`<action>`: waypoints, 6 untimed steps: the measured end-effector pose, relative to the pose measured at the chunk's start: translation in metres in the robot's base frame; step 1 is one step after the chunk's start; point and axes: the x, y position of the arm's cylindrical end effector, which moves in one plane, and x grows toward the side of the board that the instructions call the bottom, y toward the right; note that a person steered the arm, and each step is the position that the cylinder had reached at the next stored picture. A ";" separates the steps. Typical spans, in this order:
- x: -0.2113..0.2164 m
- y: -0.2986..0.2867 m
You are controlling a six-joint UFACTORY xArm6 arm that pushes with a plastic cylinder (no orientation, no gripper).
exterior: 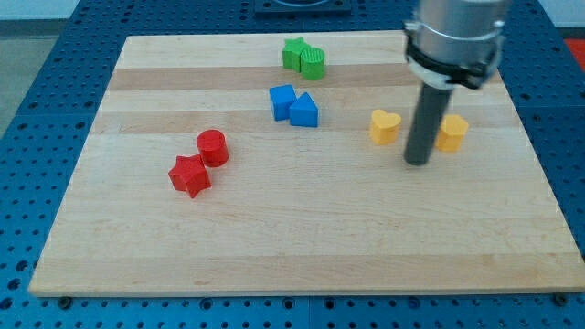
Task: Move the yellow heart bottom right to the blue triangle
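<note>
While my tip (418, 162) sits between yellow heart (385, 126) and the other yellow block (452, 132), blue triangle (303, 111) is well left. No jaws: plain rod.

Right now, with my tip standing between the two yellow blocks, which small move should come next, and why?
Probably slide my tip a little toward the view's top, behind the yellow heart. The heart lies to the view's right of the blue triangle, and the tip is now lower and to its right, so a push from there would miss it.
</note>
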 end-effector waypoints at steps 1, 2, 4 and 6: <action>0.013 0.059; -0.011 0.106; -0.056 0.022; -0.056 -0.127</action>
